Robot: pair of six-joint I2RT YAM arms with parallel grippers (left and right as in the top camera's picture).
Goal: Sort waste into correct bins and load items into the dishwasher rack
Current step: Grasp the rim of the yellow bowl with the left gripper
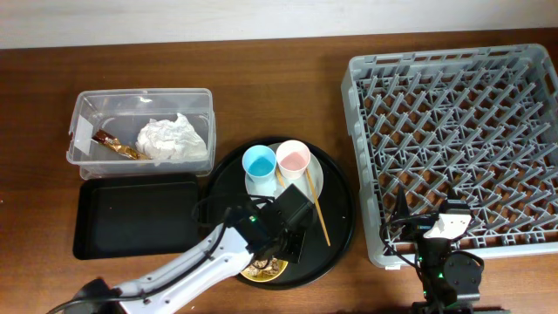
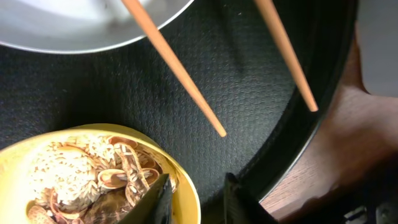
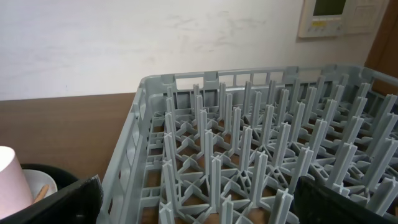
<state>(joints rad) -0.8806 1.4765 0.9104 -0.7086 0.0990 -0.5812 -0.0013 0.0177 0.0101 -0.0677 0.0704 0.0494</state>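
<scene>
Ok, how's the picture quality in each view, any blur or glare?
Overhead: sharp, evenly lit, faint sheen on the table. Left wrist: very close, white plate soft, yellow bowl crisper. Right wrist: dishwasher rack pegs sharp, pink cup blurred at the left edge.

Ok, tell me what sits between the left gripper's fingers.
The rim of the bowl, in the left wrist view: one finger of the left gripper is inside it by the scraps, the other outside over the round tray.
</scene>
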